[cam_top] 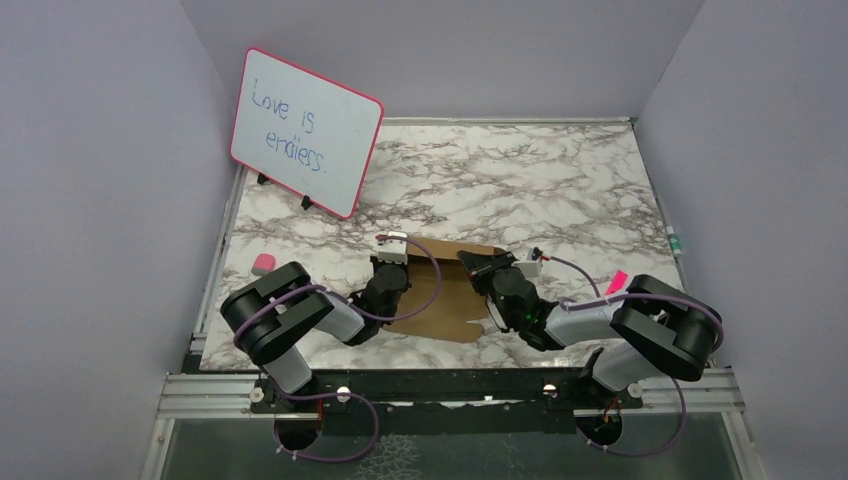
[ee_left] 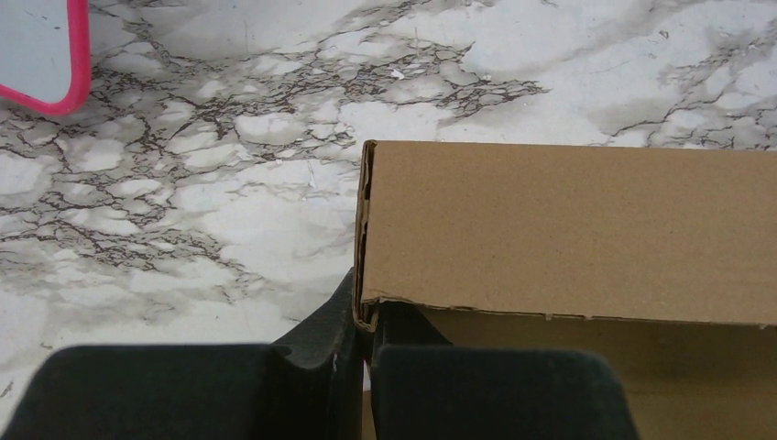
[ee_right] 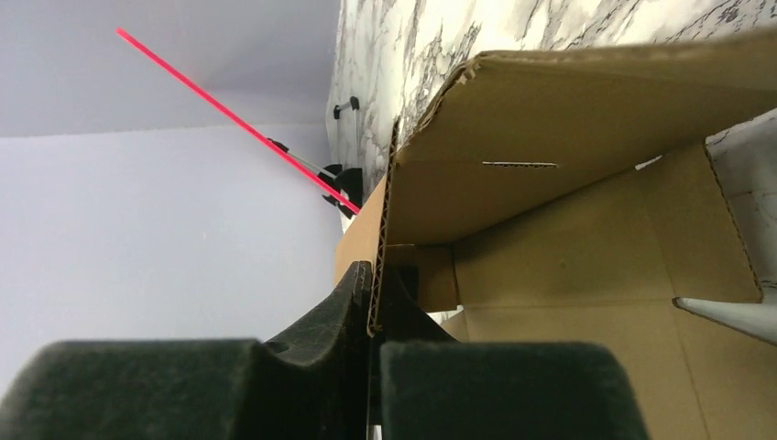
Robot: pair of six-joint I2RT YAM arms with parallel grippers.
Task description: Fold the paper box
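Paper box (cam_top: 450, 310) partly folded on marble counter (cam_top: 560, 190). Left gripper (ee_left: 364, 335): jaws pinched on one wall's corner. Right gripper (ee_right: 374, 307): jaws clamped thin on another flap's edge.

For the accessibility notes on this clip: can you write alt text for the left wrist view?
The left tool is clamped shut on the corner edge of a raised brown cardboard panel of the paper box, seen from just behind the grip. Beyond it lies the marble-patterned table, with one corner of the pink-framed whiteboard at the upper left.
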